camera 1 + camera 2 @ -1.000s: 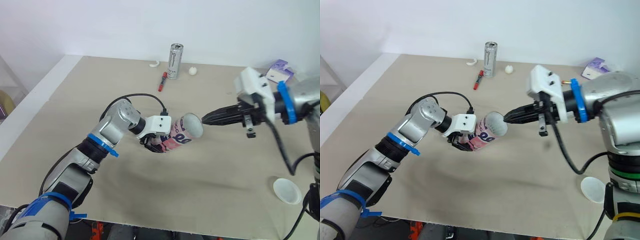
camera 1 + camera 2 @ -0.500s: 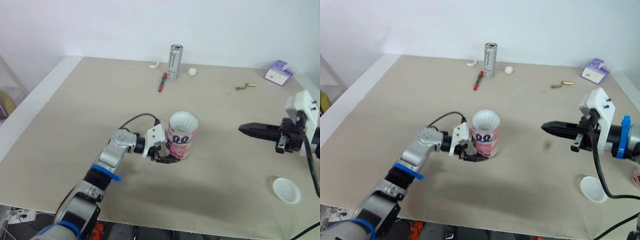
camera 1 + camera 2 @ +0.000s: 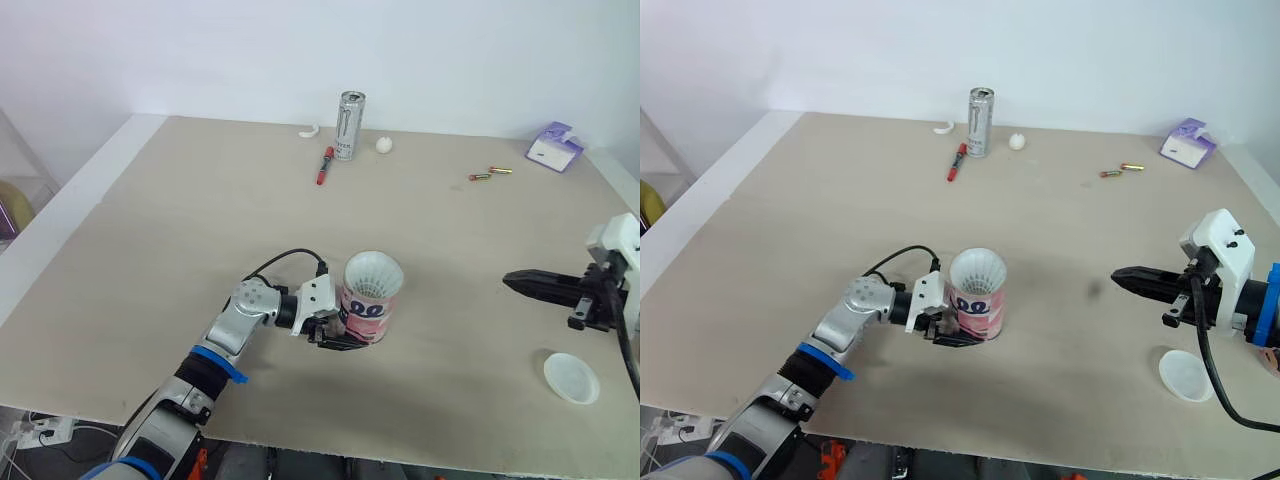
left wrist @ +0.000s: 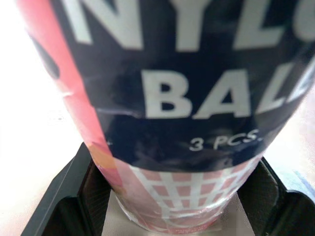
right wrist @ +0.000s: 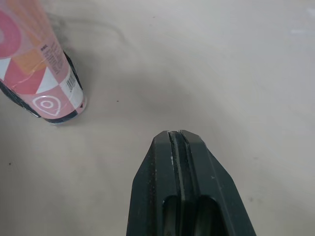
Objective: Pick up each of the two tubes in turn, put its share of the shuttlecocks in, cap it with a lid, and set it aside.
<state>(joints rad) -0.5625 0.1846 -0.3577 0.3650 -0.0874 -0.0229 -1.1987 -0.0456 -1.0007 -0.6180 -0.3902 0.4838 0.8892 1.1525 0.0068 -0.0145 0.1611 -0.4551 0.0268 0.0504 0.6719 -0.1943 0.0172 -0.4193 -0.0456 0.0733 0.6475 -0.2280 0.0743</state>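
L gripper (image 3: 350, 336) clamps tube (image 3: 368, 303) low; R gripper (image 3: 516, 281) pinched closed, empty, 1 lid (image 3: 571, 378) near it. Uncapped: if I nudge it, contents spill.

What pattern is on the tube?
Pink tube, navy band, white lettering; clearest in the left wrist view.

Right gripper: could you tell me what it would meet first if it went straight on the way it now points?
Most likely bare table: in its wrist view the shut right gripper aims at open tabletop, the tube off to one side. Depth is unclear; a graze is possible.
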